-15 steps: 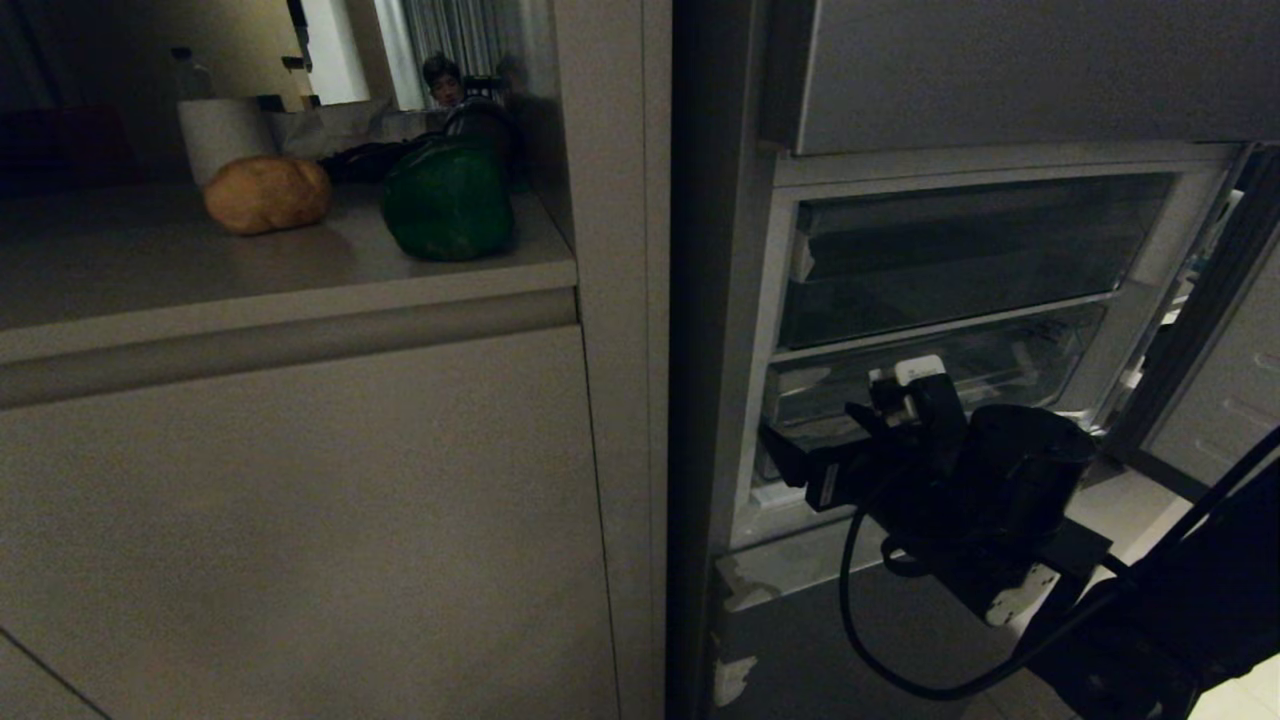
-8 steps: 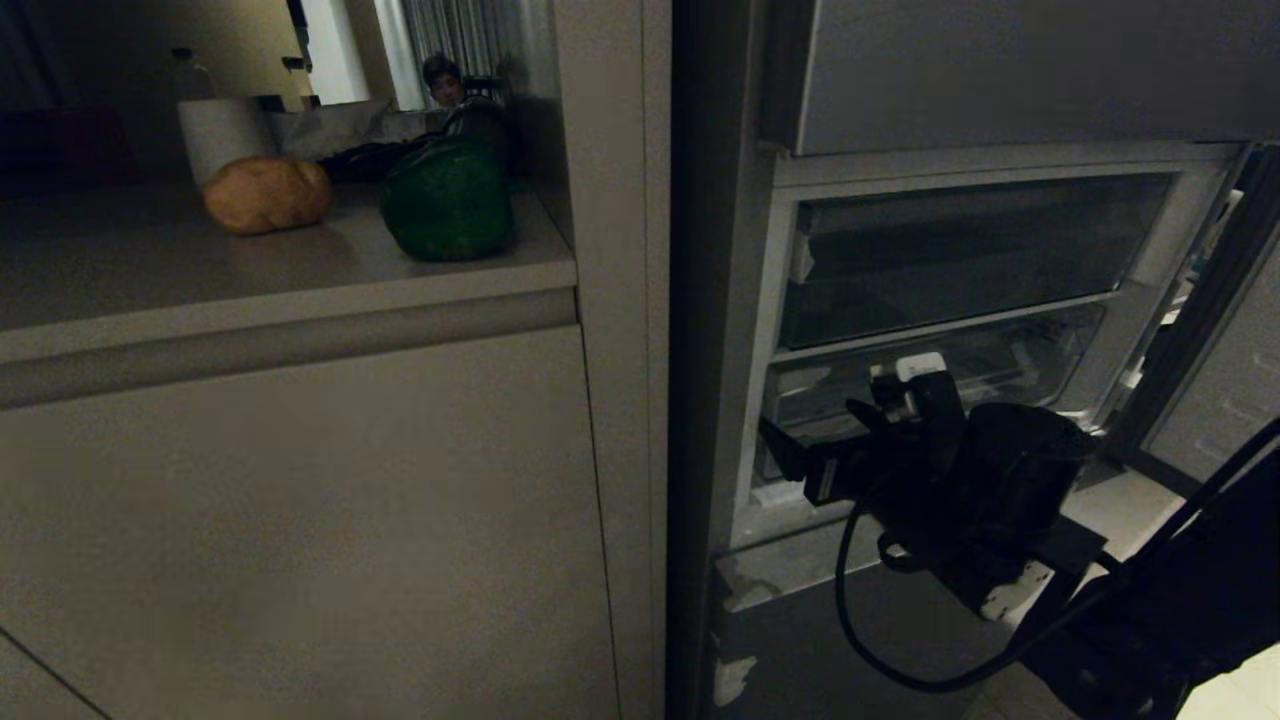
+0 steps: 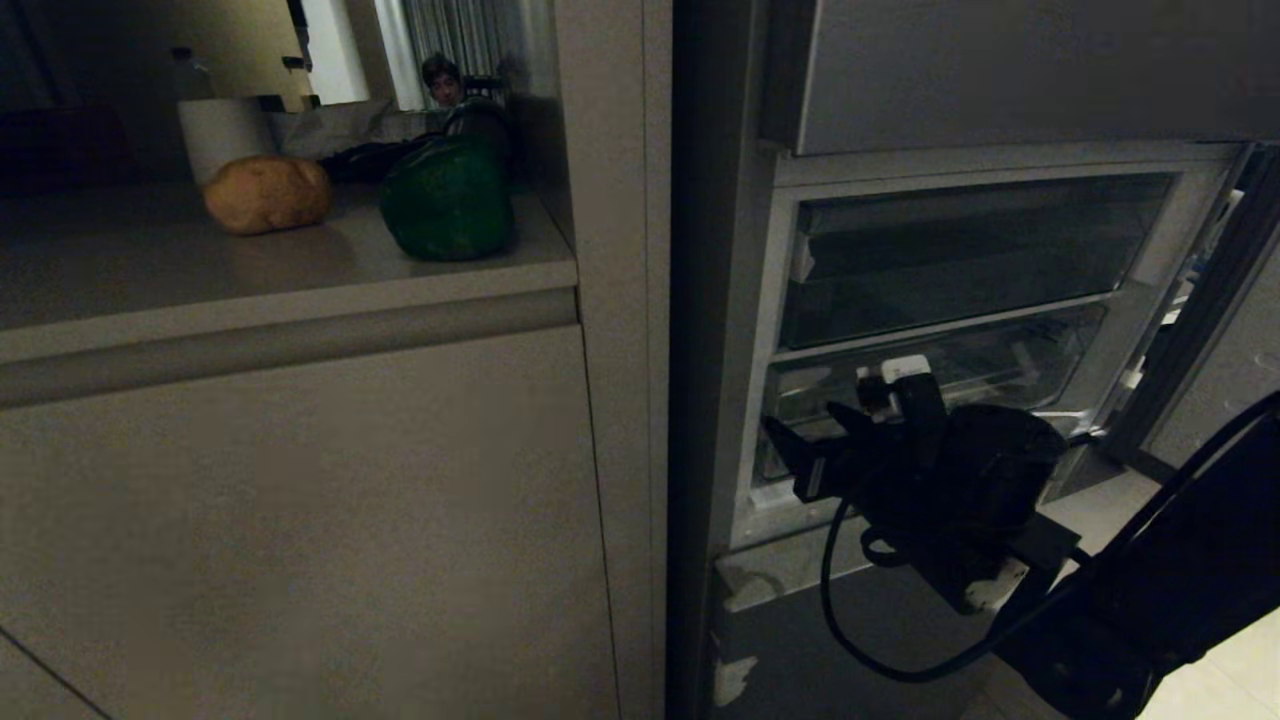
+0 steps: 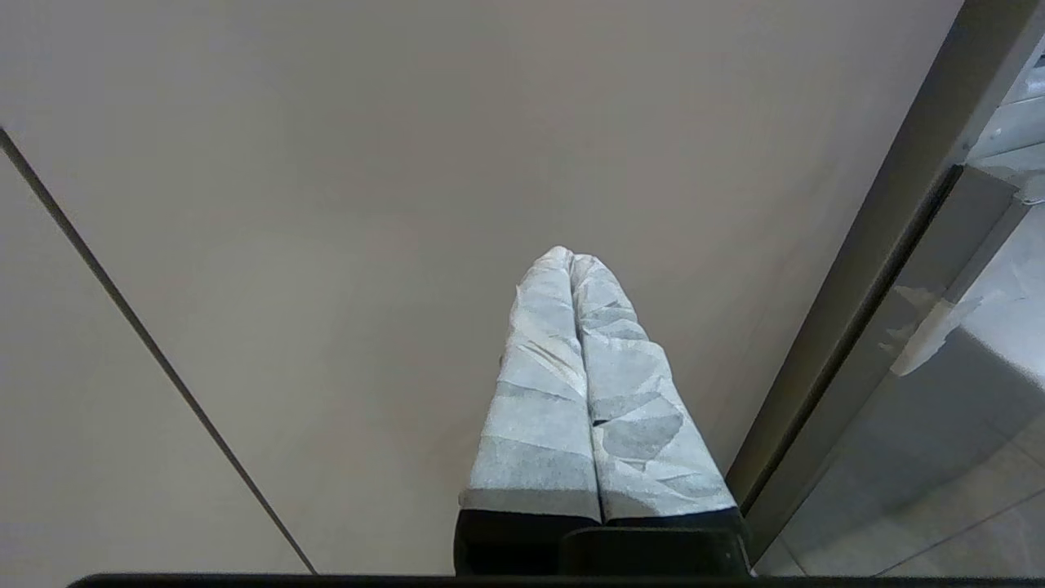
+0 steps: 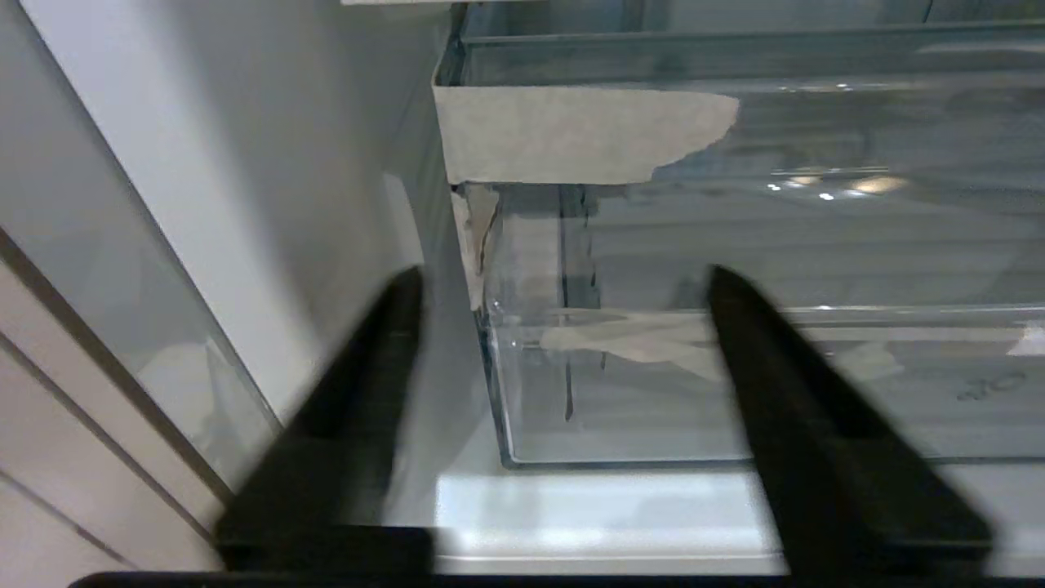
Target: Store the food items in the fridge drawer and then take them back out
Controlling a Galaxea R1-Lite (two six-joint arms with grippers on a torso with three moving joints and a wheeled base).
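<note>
Inside fridge, clear drawer (image 5: 735, 245)

Head view: dim, underexposed, shadowed fridge interior. Wrist views: brighter, even light. Right claw (image 5: 563, 278) fingers motion-blurred; small glare spots on fridge drawer (image 5: 735, 376).

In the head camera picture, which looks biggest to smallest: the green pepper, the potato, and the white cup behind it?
1. Green pepper, clearly largest.
2. Potato.
3. White cup; the potato hides its base and it stands farther back, so second and third place are unsure.
</note>
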